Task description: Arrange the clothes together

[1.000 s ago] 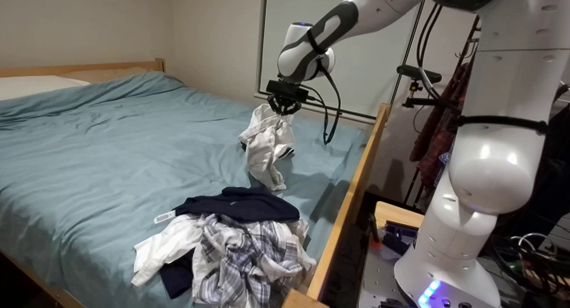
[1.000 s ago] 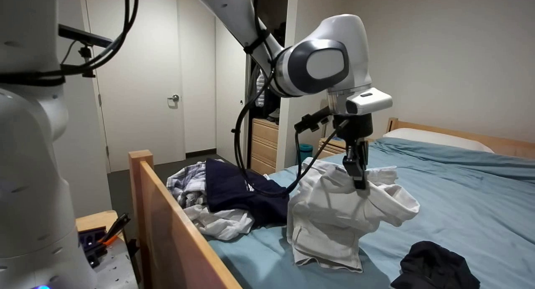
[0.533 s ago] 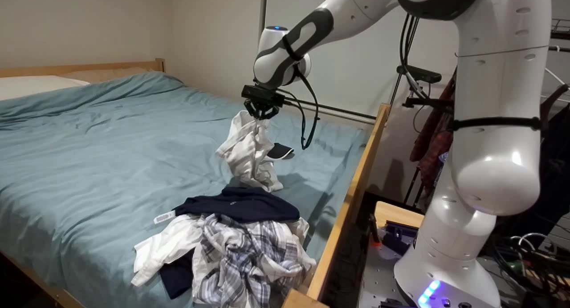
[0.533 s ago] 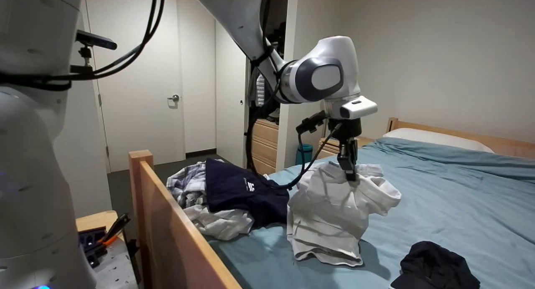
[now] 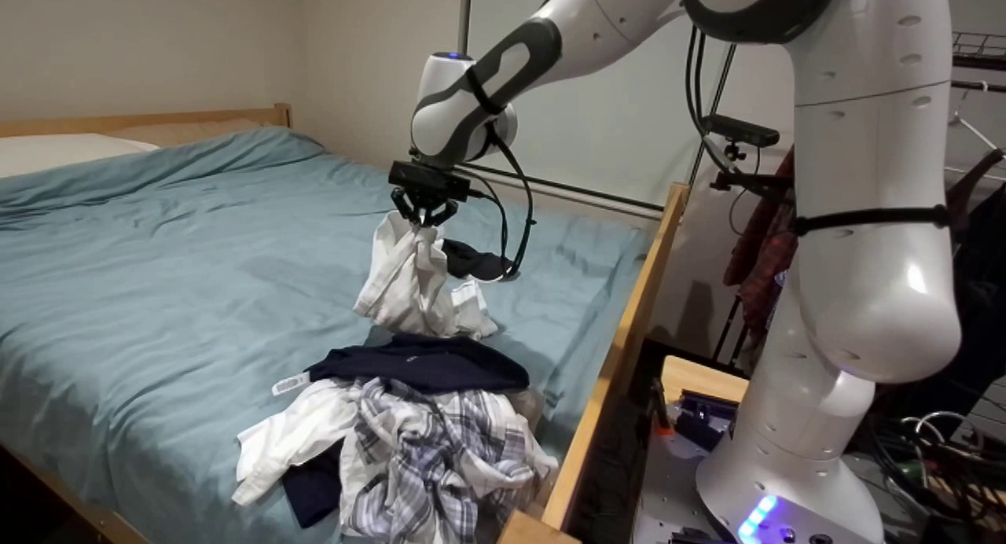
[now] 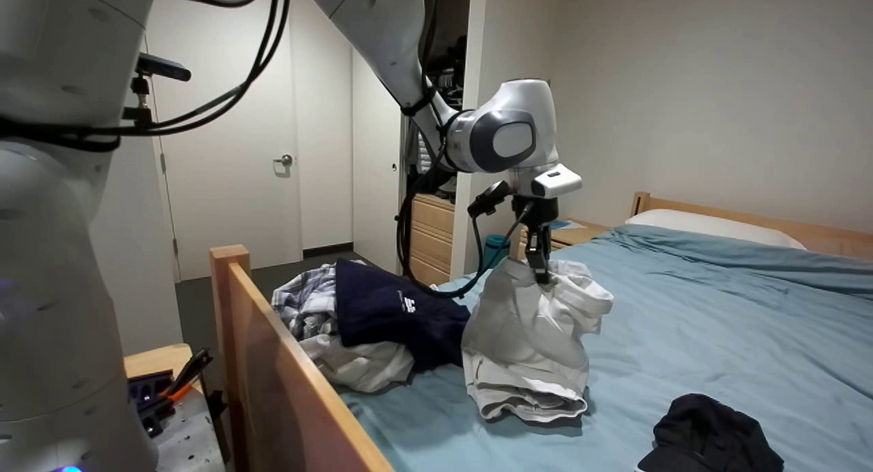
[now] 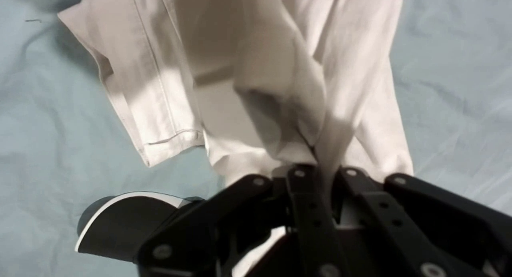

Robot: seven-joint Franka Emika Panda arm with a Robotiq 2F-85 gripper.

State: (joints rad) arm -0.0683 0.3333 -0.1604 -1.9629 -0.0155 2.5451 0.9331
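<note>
Over the blue bedcover (image 5: 212,277), the claw (image 7: 327,173) is clenched on the top of a white garment (image 6: 522,335), which hangs just beside a navy garment (image 6: 399,315) lying partly over a plaid garment (image 5: 432,457), while a black cap (image 6: 713,436) rests well apart from that pair.

Legible text: none can be read | navy garment (image 6: 389,323): white print (image 6: 408,304) is borne on its upper face, too small to be deciphered in an exterior view | white tag (image 5: 291,384): seen at the garment's left end in an exterior view, its markings blurred
</note>
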